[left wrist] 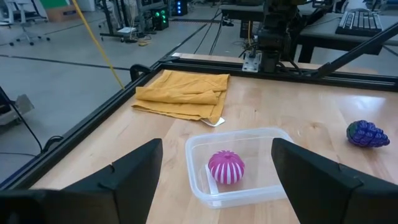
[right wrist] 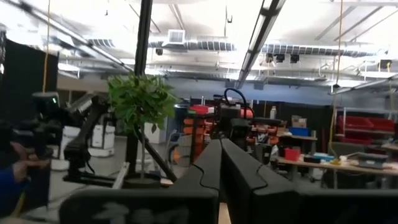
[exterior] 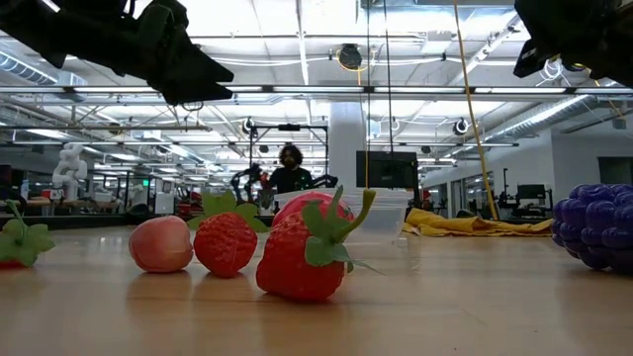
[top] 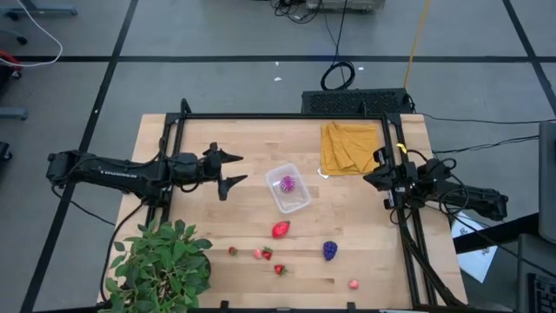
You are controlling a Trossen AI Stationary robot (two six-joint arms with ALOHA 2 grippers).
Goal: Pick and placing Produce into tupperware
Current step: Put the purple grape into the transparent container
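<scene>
Left pincer (top: 233, 170): held above the bench's left-centre, fingers spread wide, holding nothing, pointing toward the tupperware.

Potted plant (top: 161, 261): stands at the bench's front-left corner.

Tupperware (top: 300, 201): clear rectangular container near the bench's centre, sitting askew to the edges. Contents: one spiky magenta fruit (top: 287, 183), resting toward the container's rear end. The left wrist view confirms it (left wrist: 226, 167) lies inside the walls, with no other item in the container.

Produce outside the container, along the front half of the bench: a small red piece (top: 233, 250); a pink piece touching a strawberry (top: 267, 254); a second strawberry (top: 280, 269) just in front; a larger strawberry (top: 280, 229) near the container's front end; the grape bunch (top: 330, 250); a pink piece (top: 354, 283) near the front edge.

Mustard cloth (top: 349, 147): folded, at the rear-right edge.

Right pincer (top: 380, 174): at the right edge beside the cloth, fingers closed together, empty.
</scene>
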